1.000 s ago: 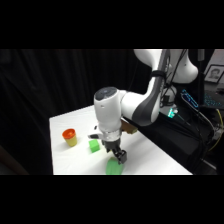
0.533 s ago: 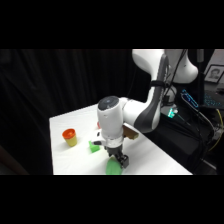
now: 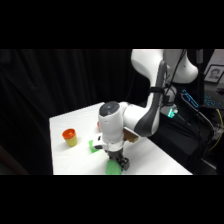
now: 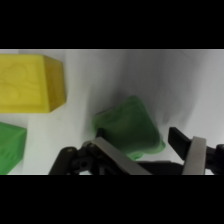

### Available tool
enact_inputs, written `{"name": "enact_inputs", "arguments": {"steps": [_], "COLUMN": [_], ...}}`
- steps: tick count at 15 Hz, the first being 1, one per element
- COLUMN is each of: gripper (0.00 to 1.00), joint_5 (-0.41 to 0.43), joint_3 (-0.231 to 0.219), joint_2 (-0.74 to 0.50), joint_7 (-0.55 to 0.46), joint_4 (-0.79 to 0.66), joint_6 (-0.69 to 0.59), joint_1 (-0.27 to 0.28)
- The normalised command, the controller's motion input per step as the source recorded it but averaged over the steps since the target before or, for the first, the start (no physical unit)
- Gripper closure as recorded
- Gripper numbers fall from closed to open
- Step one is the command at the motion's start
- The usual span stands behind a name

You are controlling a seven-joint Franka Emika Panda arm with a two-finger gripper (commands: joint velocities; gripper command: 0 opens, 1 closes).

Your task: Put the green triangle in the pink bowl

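The green triangle (image 4: 129,127) is a pale green wedge lying on the white table, also seen at the table's front edge as the green triangle (image 3: 113,168). My gripper (image 4: 150,152) is low over it and open. The left finger (image 4: 109,151) is close against the block's near edge, and the right finger (image 4: 193,150) stands apart from it. In the side view the gripper (image 3: 120,163) hangs just above the table. Of the pink bowl (image 3: 132,135), only a dull edge shows behind the arm's wrist.
A yellow block (image 4: 30,82) lies at the wrist view's upper left, with a bright green cube (image 4: 9,147) below it. An orange-and-yellow cup (image 3: 69,137) stands at the table's left, and the green cube (image 3: 94,145) sits between it and the gripper.
The arm has come down, and the gripper has dropped to the green triangle at the table's front edge.
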Motion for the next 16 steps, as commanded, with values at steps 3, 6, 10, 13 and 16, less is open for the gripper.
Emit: {"name": "enact_inputs", "arguments": {"steps": [3,6,10,13,16], "gripper": [0.43,0.65,0.93,0.93,0.93], "joint_5": [-0.071,-0.045,-0.015,-0.003,-0.009], "joint_3": [-0.006,0.009,0.027,0.026,0.019], "joint_2": [0.16,0.17,0.18,0.12,-0.08], "joint_7": [-0.1,-0.11,-0.13,-0.11,-0.07], "joint_4": [0.2,0.2,0.21,0.18,0.06], "joint_6": [0.07,0.05,0.04,-0.02,-0.07], "joint_1": [0.004,-0.028,-0.055,-0.056,-0.036]}}
